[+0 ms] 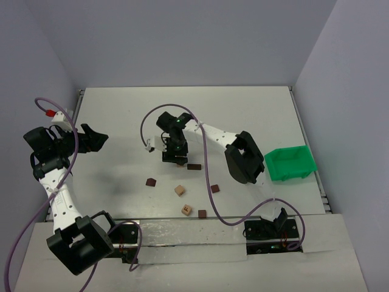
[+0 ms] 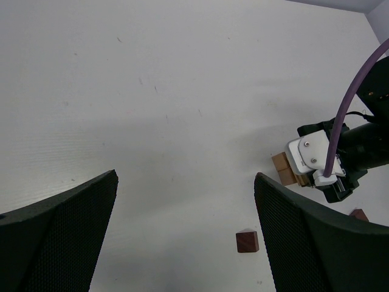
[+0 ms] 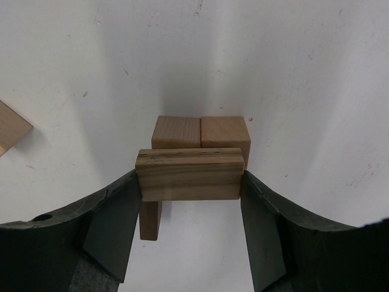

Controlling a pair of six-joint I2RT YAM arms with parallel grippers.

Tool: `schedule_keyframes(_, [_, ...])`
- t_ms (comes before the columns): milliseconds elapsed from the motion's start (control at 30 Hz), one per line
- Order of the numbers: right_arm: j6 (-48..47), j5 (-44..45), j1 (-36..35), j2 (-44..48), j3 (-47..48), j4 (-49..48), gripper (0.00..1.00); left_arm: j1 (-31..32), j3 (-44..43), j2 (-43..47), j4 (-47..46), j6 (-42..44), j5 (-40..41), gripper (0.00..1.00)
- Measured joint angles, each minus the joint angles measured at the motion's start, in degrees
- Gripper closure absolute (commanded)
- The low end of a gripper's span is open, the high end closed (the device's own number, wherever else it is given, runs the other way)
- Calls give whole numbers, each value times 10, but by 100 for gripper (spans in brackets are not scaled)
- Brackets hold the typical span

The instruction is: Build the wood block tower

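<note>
The wood block tower (image 1: pixel 177 162) stands mid-table. In the right wrist view it is two light tan cubes (image 3: pixel 200 132) side by side with a dark brick lying flat in front. My right gripper (image 3: pixel 189 182) is shut on a light tan brick (image 3: pixel 188 174), held level over these blocks; whether it touches them I cannot tell. From above, the right gripper (image 1: pixel 175 152) hides most of the stack. My left gripper (image 2: pixel 185 179) is open and empty, raised at the far left (image 1: pixel 92 139). It sees the tower's tan cubes (image 2: pixel 284 169) beside the right gripper (image 2: pixel 322 159).
Loose blocks lie in front of the tower: a dark brick (image 1: pixel 194 166), dark cubes (image 1: pixel 151 182) (image 1: pixel 215 188) (image 1: pixel 202 213), and tan cubes (image 1: pixel 179 190) (image 1: pixel 186 210). A green bin (image 1: pixel 290 163) sits at the right. A dark cube (image 2: pixel 247 241) lies near the left gripper's right finger.
</note>
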State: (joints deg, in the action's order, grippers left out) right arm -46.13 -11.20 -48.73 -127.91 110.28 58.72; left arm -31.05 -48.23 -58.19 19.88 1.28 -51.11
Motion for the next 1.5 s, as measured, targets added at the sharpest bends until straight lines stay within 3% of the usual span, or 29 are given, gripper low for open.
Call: schedule_keyframes(1500, [-3, 13, 0, -9, 8, -1, 43, 0, 7, 0, -1, 0, 0, 1])
